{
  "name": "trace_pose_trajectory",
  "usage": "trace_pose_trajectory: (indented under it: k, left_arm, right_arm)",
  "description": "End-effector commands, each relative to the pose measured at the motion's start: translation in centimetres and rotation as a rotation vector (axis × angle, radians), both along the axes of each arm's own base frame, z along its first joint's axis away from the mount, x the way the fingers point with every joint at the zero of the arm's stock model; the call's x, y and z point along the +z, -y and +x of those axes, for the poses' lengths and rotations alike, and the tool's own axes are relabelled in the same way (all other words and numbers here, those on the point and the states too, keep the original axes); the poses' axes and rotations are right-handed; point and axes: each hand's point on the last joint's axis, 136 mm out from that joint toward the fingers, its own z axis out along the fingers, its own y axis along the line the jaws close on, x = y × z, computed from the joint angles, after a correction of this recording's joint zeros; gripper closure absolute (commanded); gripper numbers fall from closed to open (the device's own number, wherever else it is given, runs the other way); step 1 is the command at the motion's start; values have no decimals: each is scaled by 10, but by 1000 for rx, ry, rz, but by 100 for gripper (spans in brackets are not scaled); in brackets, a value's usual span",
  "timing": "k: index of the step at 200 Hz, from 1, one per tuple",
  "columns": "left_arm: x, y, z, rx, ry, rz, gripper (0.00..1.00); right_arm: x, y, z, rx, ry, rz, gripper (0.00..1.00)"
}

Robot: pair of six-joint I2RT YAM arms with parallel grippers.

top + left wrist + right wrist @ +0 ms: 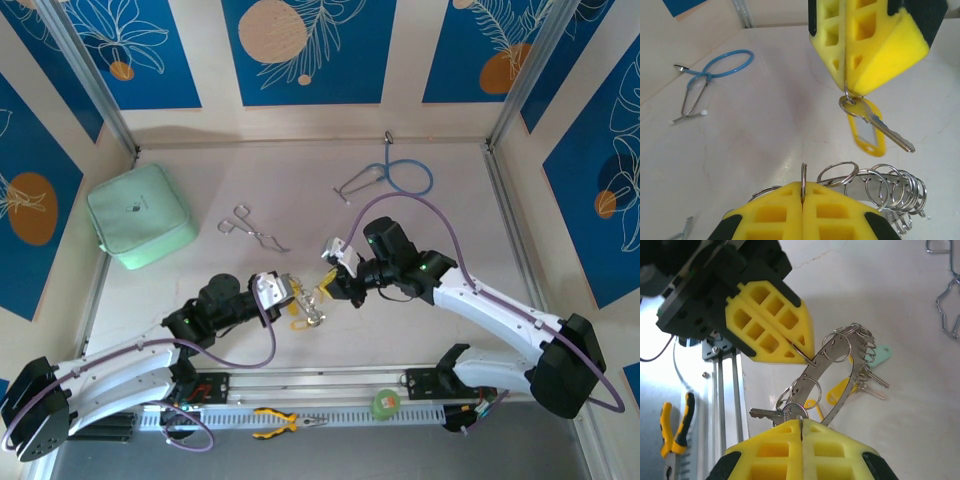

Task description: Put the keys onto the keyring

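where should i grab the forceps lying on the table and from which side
Probably the slim middle stretch of the forceps, where the two arms meet, coming straight down from above and closing across it. They lie flat on the table, so nothing offers a side to get under, and the finger loops at the left end are wide and hollow.

Yellow gridded claws (803,189) (801,427), purple cables (457,240)

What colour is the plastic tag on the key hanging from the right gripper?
Yellow. The key tag shows best in the left wrist view.
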Motion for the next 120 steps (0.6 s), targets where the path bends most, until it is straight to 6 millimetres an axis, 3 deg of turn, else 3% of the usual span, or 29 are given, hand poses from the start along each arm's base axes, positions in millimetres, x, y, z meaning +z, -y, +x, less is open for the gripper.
trace_pose_trajectory:
  k: [1,24,44,80,120]
  left_arm:
    - [13,8,-8,-44,-4,-61,100]
    - [7,4,-4,-19,8,-27,100]
    - [4,2,-2,-9,18,-3,100]
    - [2,2,-2,-12,25,10,100]
    - [3,1,-2,-9,29,8,100]
  right_arm:
    - [-7,0,-4,77,65,-44,100]
    - [-45,22,43,-196,-3,-266,100]
    - [-69,47,70,-432,-238,-366,100]
    - [-104,53,81,-567,-497,-520,100]
    - [-128,44,93,-597,-594,-574,100]
